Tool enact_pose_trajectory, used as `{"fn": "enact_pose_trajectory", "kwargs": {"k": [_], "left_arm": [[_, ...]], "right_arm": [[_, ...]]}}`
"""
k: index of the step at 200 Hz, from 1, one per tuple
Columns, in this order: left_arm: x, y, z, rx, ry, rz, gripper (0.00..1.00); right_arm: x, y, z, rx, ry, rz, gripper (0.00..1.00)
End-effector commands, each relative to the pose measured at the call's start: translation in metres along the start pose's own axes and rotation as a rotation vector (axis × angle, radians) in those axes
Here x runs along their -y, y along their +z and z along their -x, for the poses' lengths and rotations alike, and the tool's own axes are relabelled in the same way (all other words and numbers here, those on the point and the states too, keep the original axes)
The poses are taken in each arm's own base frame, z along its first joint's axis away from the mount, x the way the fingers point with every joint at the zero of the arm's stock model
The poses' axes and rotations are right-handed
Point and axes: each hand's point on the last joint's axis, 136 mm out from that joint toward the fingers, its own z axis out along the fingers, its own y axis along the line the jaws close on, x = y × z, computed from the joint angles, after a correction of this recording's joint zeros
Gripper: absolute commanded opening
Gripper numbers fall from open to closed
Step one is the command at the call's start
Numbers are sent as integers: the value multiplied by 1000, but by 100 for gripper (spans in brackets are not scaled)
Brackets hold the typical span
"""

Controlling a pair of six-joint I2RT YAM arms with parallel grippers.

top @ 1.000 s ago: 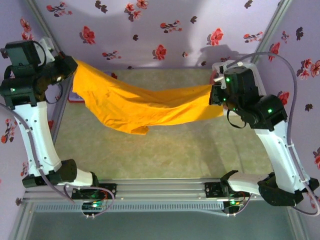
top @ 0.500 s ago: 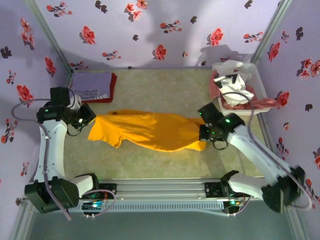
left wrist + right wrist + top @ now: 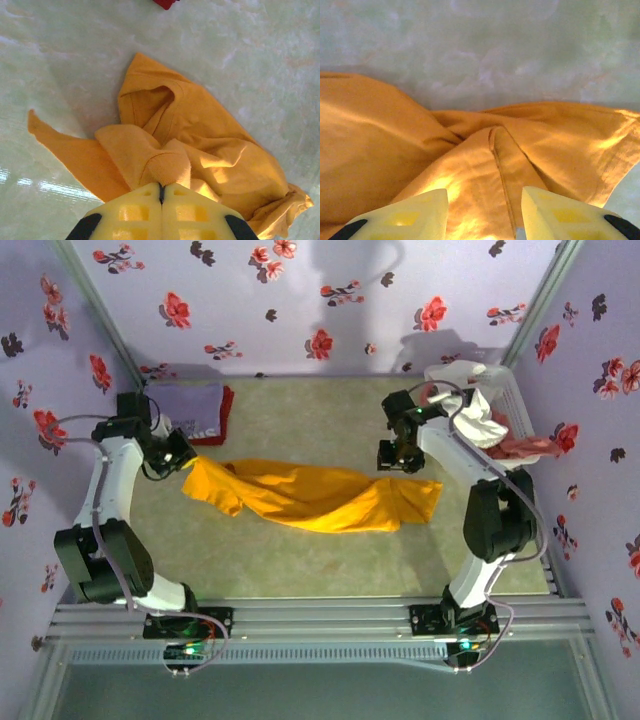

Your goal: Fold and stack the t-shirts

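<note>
The mustard-orange t-shirt (image 3: 310, 498) lies crumpled in a long band across the middle of the table. My left gripper (image 3: 185, 462) is shut on a fold at its left end; in the left wrist view the cloth (image 3: 200, 135) bunches out from the closed gripper (image 3: 161, 186). My right gripper (image 3: 400, 462) hovers at the shirt's right end. Its jaws stand apart over the orange cloth (image 3: 380, 145), and a hem runs between the right gripper (image 3: 485, 192) fingers without being pinched.
A folded lavender t-shirt (image 3: 185, 405) rests on a red one (image 3: 226, 408) at the back left corner. A white basket (image 3: 520, 405) at the back right holds a white t-shirt (image 3: 470, 410) and a pink one (image 3: 520, 448). Floral walls close in on three sides.
The shirt hung stretched between both raised grippers, then came down onto the table. The right gripper has opened, let go of the right end and moved back; the left still holds.
</note>
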Motion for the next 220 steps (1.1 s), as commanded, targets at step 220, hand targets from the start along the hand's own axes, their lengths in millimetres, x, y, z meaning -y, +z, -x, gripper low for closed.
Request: {"fn": "enact_pose_trajectory", "kwargs": {"k": [220], "left_arm": [[0,25,-5,-28,51,-6,0]], "right_arm": [[21,81,-120,-174,69,54,7]]}}
